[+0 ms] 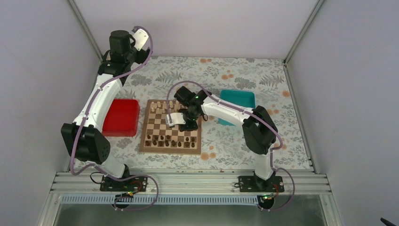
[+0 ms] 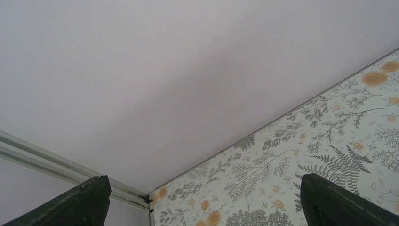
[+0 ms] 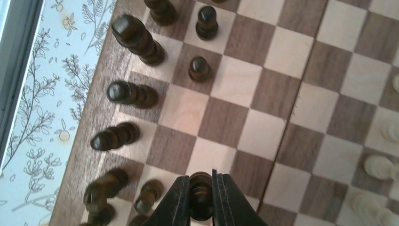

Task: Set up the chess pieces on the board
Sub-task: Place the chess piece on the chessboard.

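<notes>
The wooden board (image 1: 170,150) lies mid-table. Dark chess pieces (image 1: 169,140) stand in its two near rows; pale ones (image 1: 160,107) stand along the far side. My right gripper (image 1: 188,123) hangs low over the board's right half. In the right wrist view this gripper (image 3: 201,181) is shut on a dark pawn-like piece (image 3: 201,200), held above a light square of the board (image 3: 277,94). Other dark pieces (image 3: 136,40) line the board's left edge there. My left gripper (image 1: 140,36) is raised at the back left, far from the board, and its fingers (image 2: 84,202) stand wide open with nothing between them.
A red tray (image 1: 121,117) sits left of the board and a teal tray (image 1: 237,101) behind the right arm. Pale pieces (image 3: 379,167) show at the right edge of the right wrist view. Grey walls enclose the flowered tablecloth (image 2: 291,160).
</notes>
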### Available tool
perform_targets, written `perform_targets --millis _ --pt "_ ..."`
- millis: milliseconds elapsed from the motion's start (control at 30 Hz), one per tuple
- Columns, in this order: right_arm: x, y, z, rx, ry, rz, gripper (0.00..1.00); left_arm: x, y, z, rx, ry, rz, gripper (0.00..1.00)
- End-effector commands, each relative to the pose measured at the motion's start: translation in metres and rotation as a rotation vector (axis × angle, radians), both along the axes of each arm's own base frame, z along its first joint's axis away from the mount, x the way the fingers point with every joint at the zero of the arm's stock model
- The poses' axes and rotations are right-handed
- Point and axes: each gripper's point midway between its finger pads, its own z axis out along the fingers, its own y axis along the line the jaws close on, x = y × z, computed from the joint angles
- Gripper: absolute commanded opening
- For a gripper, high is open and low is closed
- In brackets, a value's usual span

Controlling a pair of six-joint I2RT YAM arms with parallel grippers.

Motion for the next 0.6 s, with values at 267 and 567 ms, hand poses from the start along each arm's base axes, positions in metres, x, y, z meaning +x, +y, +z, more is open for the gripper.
perform_targets --millis 267,567 --pt "-0.017 0.042 -0.005 0.056 0.019 0.061 0.04 -0.007 0.004 0.017 -0.027 -0.044 0.011 1.0" --pt "-0.025 0.049 -0.017 0.052 0.043 0.083 0.05 -0.006 0.005 0.016 -0.025 -0.044 0.013 1.0"
